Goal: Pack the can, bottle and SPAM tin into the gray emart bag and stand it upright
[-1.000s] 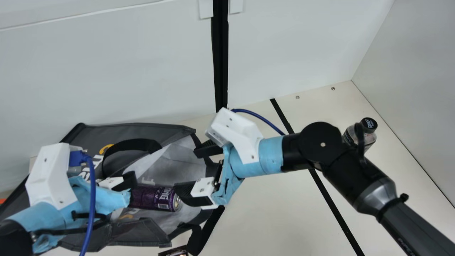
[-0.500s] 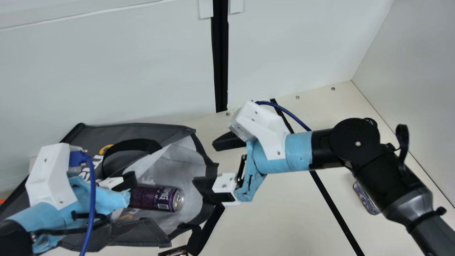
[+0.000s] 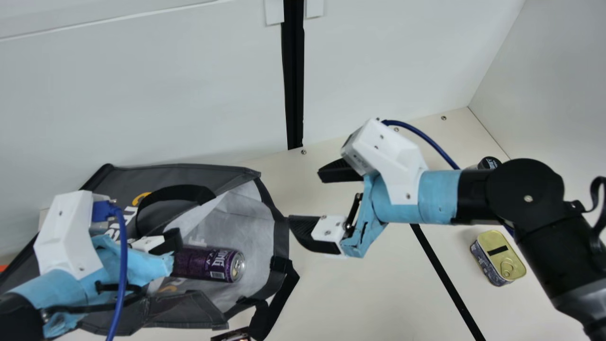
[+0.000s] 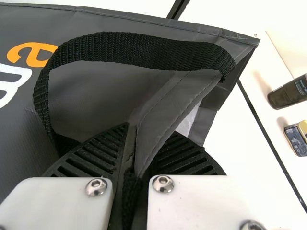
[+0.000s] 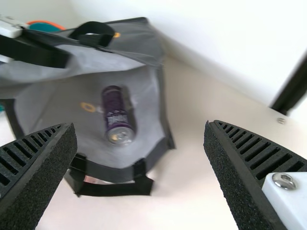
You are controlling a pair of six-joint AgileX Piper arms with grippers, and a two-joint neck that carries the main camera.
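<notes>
Meanwhile, the right gripper (image 3: 307,198) is held just outside the mouth of the gray bag (image 3: 227,175), its jaws spread wide with nothing between them. A fold of the bag is pinched in the left gripper (image 4: 144,143), whose jaws are brought narrow on the cloth. The purple can (image 3: 208,264) is laid inside, ahead of the right jaws, its lidded end turned toward them. The next pick, it is judged, is to be sought the opposite way: the tin (image 3: 499,258) is set flat on the table (image 3: 360,293), lid up, well behind the right jaws, its long axis slanted across the line along which they are pointed. The bottle (image 4: 289,92) is placed near the tin, likewise behind the right jaws. Both are more nearly reached by the right gripper than by the left. For either, the right jaws must be swung about, away from the bag; for the tin, they are best squared to its long sides.
</notes>
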